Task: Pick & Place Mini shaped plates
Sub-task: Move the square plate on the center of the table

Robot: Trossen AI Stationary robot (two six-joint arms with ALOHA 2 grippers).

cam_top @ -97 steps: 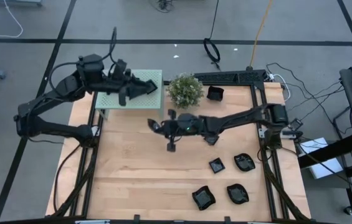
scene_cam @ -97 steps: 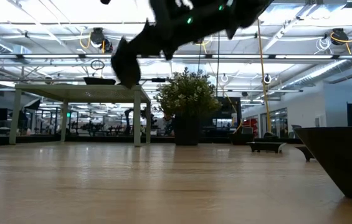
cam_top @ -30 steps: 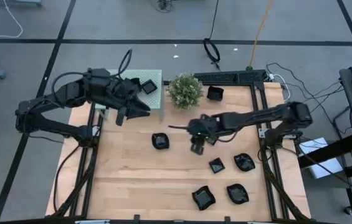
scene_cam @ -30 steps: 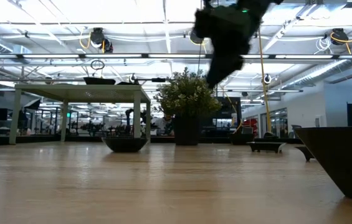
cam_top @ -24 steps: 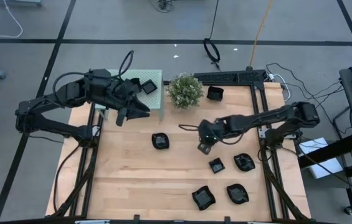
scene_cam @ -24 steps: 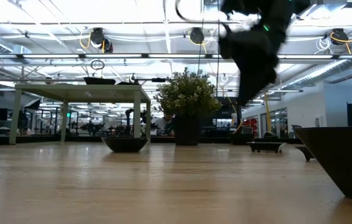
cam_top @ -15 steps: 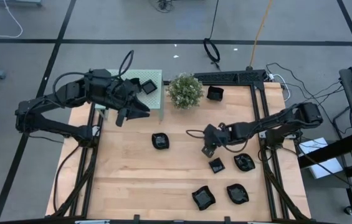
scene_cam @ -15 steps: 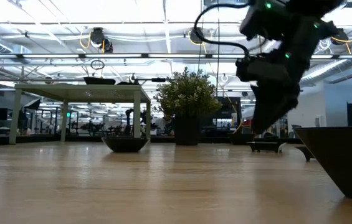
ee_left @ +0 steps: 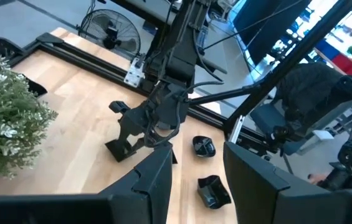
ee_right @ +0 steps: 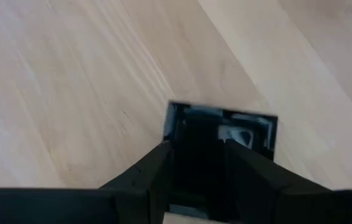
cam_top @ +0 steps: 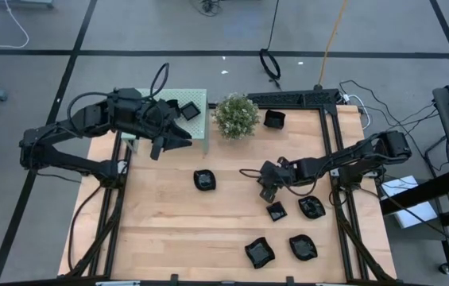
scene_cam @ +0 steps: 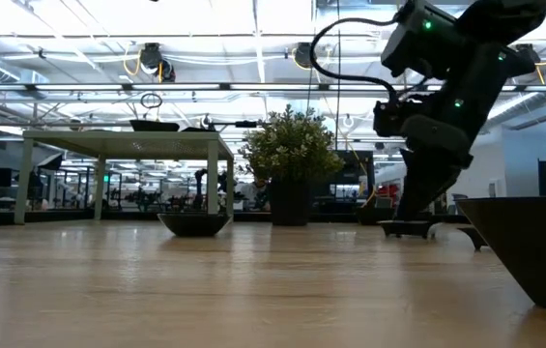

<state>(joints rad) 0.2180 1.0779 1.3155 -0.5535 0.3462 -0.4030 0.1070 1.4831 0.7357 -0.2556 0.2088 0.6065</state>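
Several mini shaped plates lie on the wooden table: a square one (cam_top: pixel 276 211), a wavy one (cam_top: pixel 203 179) nearer the middle, others at the right (cam_top: pixel 311 207) and near edge (cam_top: pixel 260 253). One more sits on the green stand (cam_top: pixel 190 109). My right gripper (cam_top: pixel 266 193) is open and low over the square plate (ee_right: pixel 222 132), a finger on either side of its far rim. My left gripper (cam_top: pixel 184 141) hangs open in the air beside the stand, nothing between its fingers (ee_left: pixel 157 180). My right gripper slants down toward the square plate's far rim from the table's far side. Whether the fingers (ee_right: pixel 154 174) touch the plate I cannot tell. The plate lies flat on the table.
A green potted plant (cam_top: pixel 236 115) stands at the far edge next to the stand. A black dish (cam_top: pixel 274 119) sits to its right. A dark frame (cam_top: pixel 337 151) runs along the table's right side. A plate close to the low camera (scene_cam: pixel 533 256) blocks that view's right.
My right gripper has moved toward the table's right and near edges and come down from high over the table to just above the square plate, turning a good deal as it sank. The wavy plate nearer the middle is newly on the table; the other plates have stayed where they were.
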